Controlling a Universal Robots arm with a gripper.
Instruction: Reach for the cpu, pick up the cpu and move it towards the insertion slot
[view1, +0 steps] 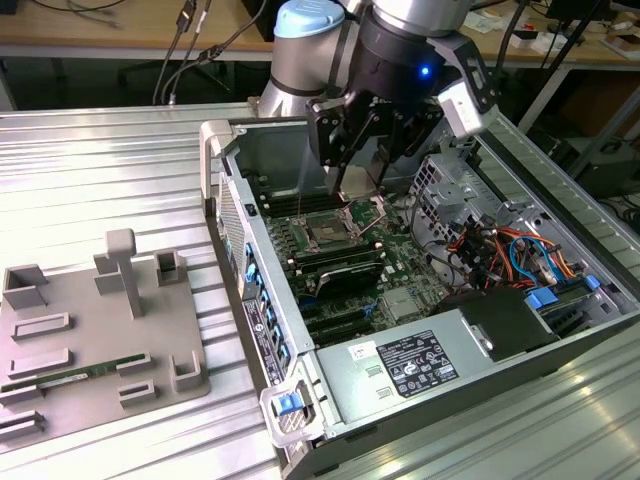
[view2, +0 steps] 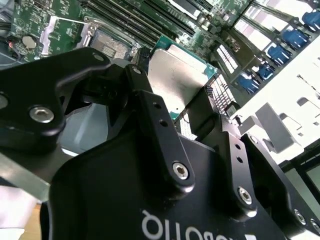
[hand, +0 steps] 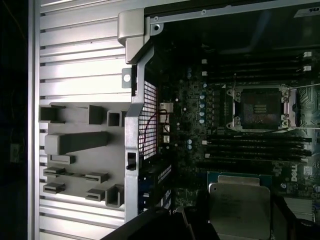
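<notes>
CPU (view2: 177, 75) is clamped between the fingers (view2: 160, 125) of the hand (view1: 360, 180), lifted clear of the grey tray (view1: 95, 335) and carried inside the open computer case (view1: 420, 370). In the exterior view it is seen held tilted well above the motherboard (view1: 350, 260) and the insertion slot (view1: 328, 232). In the first wrist view the chip (hand: 239, 200) is seen apart from the socket (hand: 259, 108), with black memory slots (hand: 255, 150) between them. A green memory stick (view1: 95, 370) is left on the tray, on the ribbed metal tabletop (view1: 100, 180).
</notes>
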